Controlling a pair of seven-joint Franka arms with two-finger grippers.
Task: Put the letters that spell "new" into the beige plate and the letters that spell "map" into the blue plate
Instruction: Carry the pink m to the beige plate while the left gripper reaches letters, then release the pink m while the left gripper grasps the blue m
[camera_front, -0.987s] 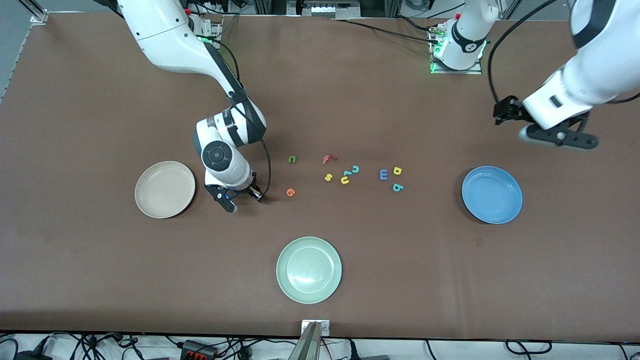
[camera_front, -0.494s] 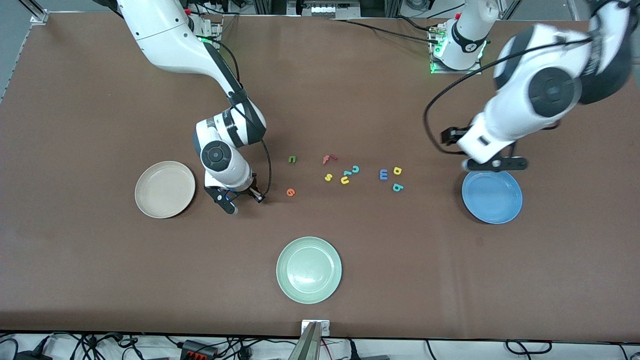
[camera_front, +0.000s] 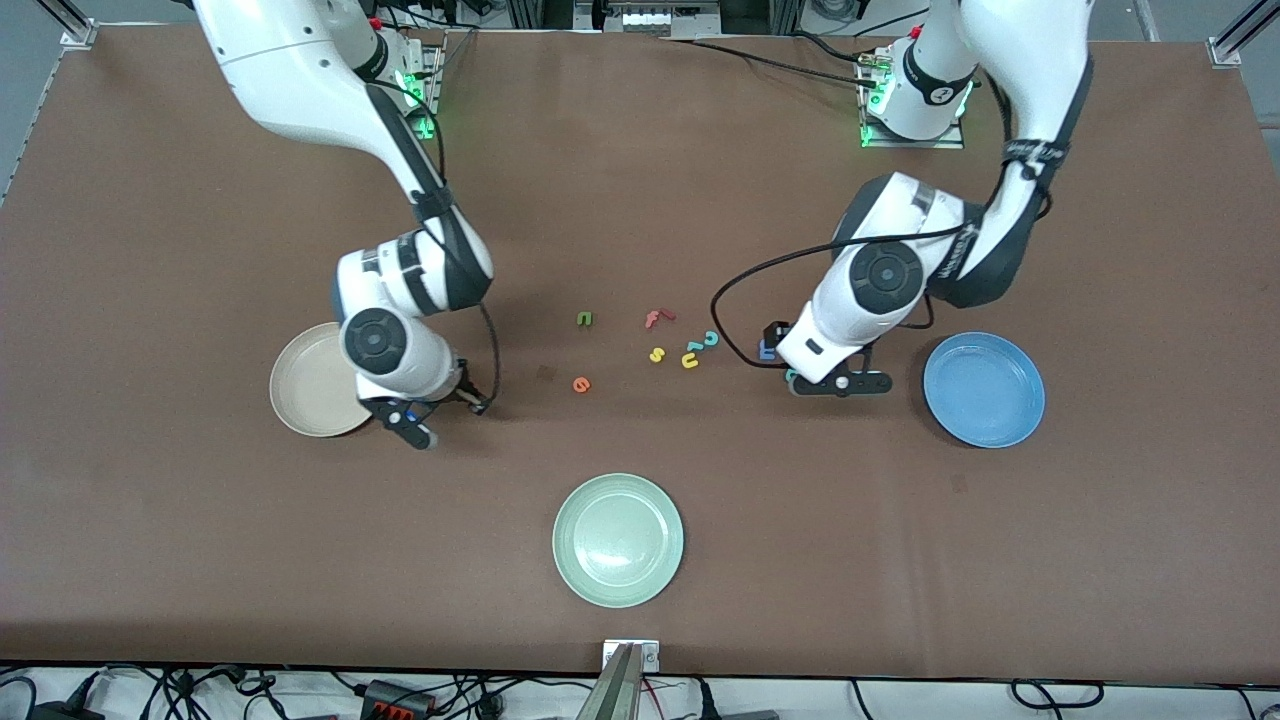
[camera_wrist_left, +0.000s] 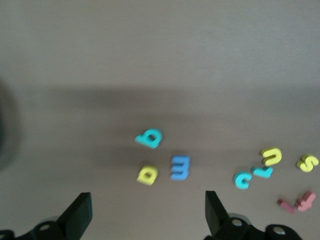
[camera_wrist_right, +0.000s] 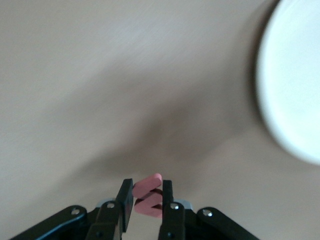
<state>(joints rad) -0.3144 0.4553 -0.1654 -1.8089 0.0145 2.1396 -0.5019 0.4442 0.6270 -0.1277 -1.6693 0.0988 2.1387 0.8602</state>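
My right gripper (camera_front: 440, 408) is shut on the pink-red w (camera_wrist_right: 148, 196) and hangs just off the beige plate (camera_front: 300, 385), at its rim toward the table's middle. That plate also shows in the right wrist view (camera_wrist_right: 295, 100). The green n (camera_front: 584, 319) and orange e (camera_front: 581, 384) lie on the table. My left gripper (camera_wrist_left: 147, 207) is open over the blue m (camera_wrist_left: 180, 167), yellow a (camera_wrist_left: 147, 174) and teal p (camera_wrist_left: 150, 138), holding nothing. In the front view the left hand (camera_front: 835, 383) hides most of these three. The blue plate (camera_front: 984, 389) is empty.
A red f (camera_front: 658, 318), yellow s (camera_front: 656, 354), yellow u (camera_front: 690, 360) and teal c (camera_front: 711, 338) lie in a cluster mid-table. A pale mint-green plate (camera_front: 618, 540) sits nearer the front camera.
The right gripper closed on the w and carried it toward the beige plate. The left arm swung in from past the blue plate to over the m, p and a.
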